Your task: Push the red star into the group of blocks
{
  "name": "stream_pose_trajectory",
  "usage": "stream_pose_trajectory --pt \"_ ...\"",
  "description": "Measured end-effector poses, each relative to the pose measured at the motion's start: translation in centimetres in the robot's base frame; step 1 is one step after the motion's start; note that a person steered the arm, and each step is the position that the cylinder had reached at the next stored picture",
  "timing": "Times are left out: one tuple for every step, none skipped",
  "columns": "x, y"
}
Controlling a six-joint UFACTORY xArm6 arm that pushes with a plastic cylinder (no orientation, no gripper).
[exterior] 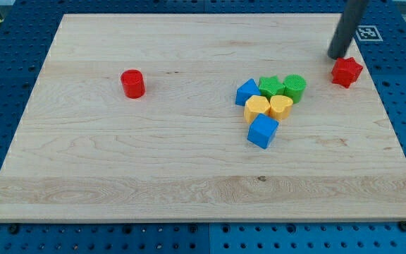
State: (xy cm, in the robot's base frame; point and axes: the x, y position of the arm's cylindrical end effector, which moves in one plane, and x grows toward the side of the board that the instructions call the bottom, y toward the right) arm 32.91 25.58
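My tip (338,56), bare rod w/ no claw so holding nothing, sits just above-left of red star (347,71) nr board's top-right edge. Group lies to its left, mid-board: green cylinder (294,87) nearest, blue cube (263,130) lowest.

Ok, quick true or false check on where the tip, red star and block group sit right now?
1. My tip sits just up-left of the red star. True.
2. The red star already touches the group. False: it lies apart, to the view's right of the green cylinder.
3. The red cylinder stands alone at the view's left. True.
4. The group holds two red blocks. False: it holds blue, green and yellow blocks only.
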Motion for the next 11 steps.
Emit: stream_pose_trajectory --pt "5.9 -0.2" --pt "11.3 -0.2" --pt "10.2 -0.2" --pt "8.5 2.7" --pt "11.0 4.7" --pt "14.0 2.1" --pt "14.7 -4.9" --pt "15.0 -8.4" --pt "14.9 -8.3" --pt "16.0 -6.4" --pt "19.2 -6.2"
